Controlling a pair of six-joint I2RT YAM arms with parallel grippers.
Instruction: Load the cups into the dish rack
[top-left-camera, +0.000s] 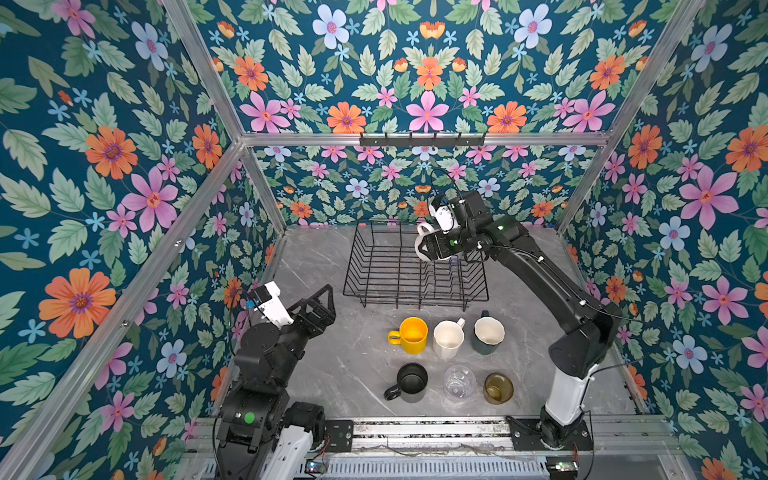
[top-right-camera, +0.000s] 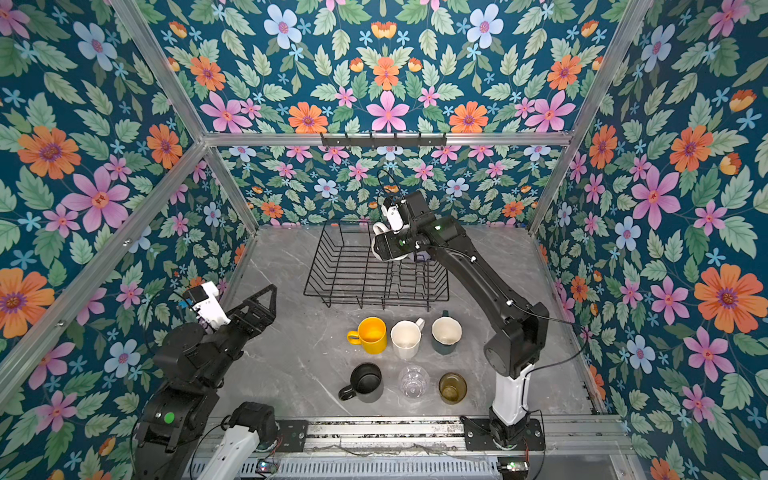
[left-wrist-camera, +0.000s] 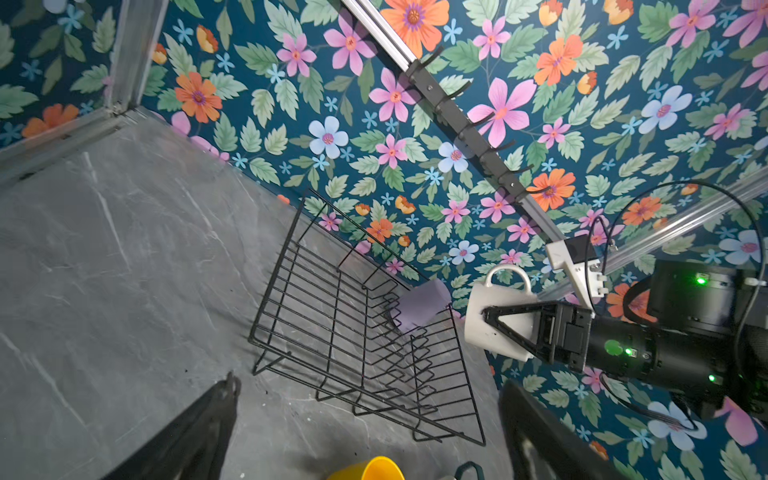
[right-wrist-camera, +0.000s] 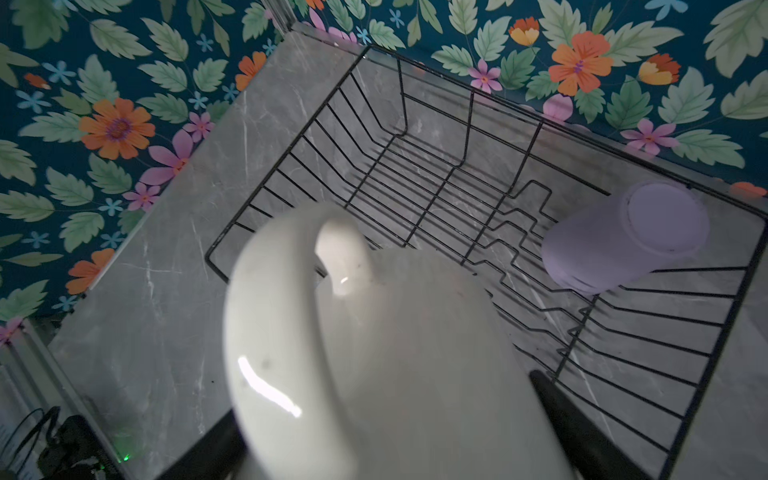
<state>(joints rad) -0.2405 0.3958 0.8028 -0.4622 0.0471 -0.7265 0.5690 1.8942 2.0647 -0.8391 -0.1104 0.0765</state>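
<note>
Now your right gripper (left-wrist-camera: 492, 328) clamps the white mug (left-wrist-camera: 494, 291) above the dish rack (top-left-camera: 386, 266), near the lilac tumbler (right-wrist-camera: 623, 241) leaning in its corner, while your left gripper (top-left-camera: 326, 299) gapes empty over the marble table (top-left-camera: 332, 374) by the rack's near-left corner.

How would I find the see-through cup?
Find the black wire dish rack. Of the two rows in front of it, take the one nearer you: the clear glass is in the middle, between the black mug and the amber glass. Only it is colourless.
</note>
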